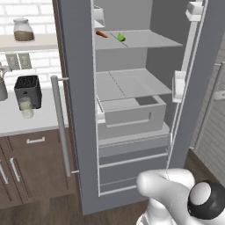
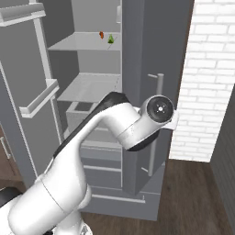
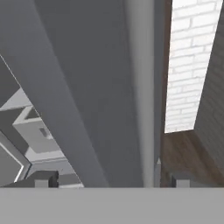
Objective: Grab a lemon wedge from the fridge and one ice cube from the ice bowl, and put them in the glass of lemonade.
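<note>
1. Inside the open fridge, the lemon wedge lies on the upper shelf, just beside an orange-red stick.
2. Likely light, soft and slippery; best pinched across its flat sides.
3. The gripper, jaws wide and empty, faces the fridge's right door edge; the shelf offers open room.
</note>
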You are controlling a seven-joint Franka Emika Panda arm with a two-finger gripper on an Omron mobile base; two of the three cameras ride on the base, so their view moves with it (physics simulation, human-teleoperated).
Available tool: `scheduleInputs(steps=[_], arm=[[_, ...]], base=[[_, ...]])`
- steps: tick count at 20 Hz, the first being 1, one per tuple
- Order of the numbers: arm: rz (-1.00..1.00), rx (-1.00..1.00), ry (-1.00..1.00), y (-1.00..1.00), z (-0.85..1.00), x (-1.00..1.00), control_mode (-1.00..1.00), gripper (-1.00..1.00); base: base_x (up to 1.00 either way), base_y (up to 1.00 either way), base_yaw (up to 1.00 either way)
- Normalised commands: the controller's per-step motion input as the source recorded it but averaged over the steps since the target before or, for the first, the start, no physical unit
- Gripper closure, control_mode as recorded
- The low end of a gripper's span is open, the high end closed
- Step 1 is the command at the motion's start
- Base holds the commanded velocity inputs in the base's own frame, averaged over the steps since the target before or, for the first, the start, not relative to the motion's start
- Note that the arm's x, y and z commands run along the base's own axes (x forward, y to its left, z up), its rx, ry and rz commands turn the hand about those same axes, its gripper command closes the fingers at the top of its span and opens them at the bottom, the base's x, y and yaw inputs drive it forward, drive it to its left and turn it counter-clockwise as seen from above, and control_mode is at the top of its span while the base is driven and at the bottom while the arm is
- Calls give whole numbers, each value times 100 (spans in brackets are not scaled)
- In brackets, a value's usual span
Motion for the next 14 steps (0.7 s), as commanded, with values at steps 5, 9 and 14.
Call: scheduleInputs(steps=[5, 9, 14], arm=[[1, -20, -2, 17, 24, -65, -100, -100], [7, -36, -2, 90, 19, 0, -100, -100], [3, -39, 0, 100, 10, 0, -100, -100]], base=[[0, 0, 0], [0, 0, 0], [0, 0, 0]])
